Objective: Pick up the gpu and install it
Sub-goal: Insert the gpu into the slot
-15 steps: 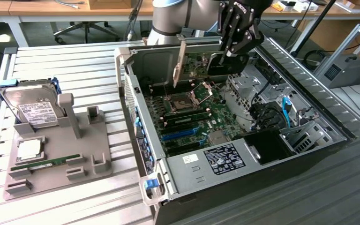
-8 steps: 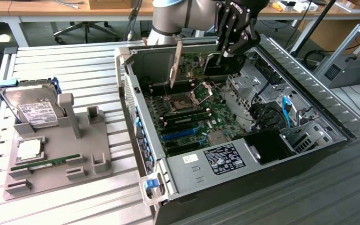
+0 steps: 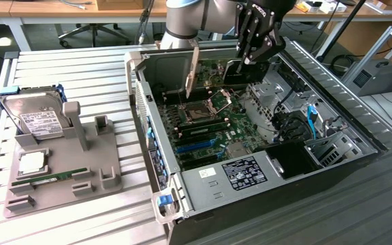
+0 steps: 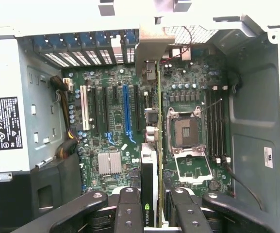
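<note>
Above open computer case (image 3: 140,102): end effector (image 3: 254,51) clamped on gpu (image 3: 240,73); hazard: skewed descent could jam card edge against motherboard (image 4: 188,82).

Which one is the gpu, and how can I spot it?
Find the big open computer case. Over its motherboard, the black pincer grips the gpu, a black and green card on edge. Unlike that flat board, it has a silver bracket at one end.

Arm bent over, gripper aimed down

The arm (image 3: 182,23) has its wrist tipped forward and down. The gripper (image 3: 252,55) has both black fingers (image 4: 129,209) pinched on the gpu (image 4: 148,187), which sits edge-on between them and sticks out past the fingertips.
</note>
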Controlling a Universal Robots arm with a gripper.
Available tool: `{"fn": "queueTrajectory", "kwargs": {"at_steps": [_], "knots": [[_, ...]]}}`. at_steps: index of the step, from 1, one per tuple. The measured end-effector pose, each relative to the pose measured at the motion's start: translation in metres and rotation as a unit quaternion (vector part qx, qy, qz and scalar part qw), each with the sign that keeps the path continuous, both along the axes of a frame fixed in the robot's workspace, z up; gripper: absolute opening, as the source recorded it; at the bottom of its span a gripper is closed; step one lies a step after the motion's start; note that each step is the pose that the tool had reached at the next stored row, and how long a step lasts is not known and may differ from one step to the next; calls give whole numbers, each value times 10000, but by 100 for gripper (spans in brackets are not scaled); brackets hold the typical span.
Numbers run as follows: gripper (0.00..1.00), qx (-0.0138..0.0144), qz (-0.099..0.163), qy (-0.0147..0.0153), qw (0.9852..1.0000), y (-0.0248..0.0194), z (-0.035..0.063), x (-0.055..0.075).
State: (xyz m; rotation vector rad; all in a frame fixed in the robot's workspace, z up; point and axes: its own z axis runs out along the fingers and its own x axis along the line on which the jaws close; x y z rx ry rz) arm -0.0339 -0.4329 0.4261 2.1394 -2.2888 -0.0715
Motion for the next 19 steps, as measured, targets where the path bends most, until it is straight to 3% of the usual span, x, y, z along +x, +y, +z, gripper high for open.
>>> {"fn": "queueTrajectory", "kwargs": {"at_steps": [6, 19], "knots": [[27, 1, 0, 0, 10000, -68, -1, 0], [27, 1, 0, 0, 10000, -70, -239, -2]]}}
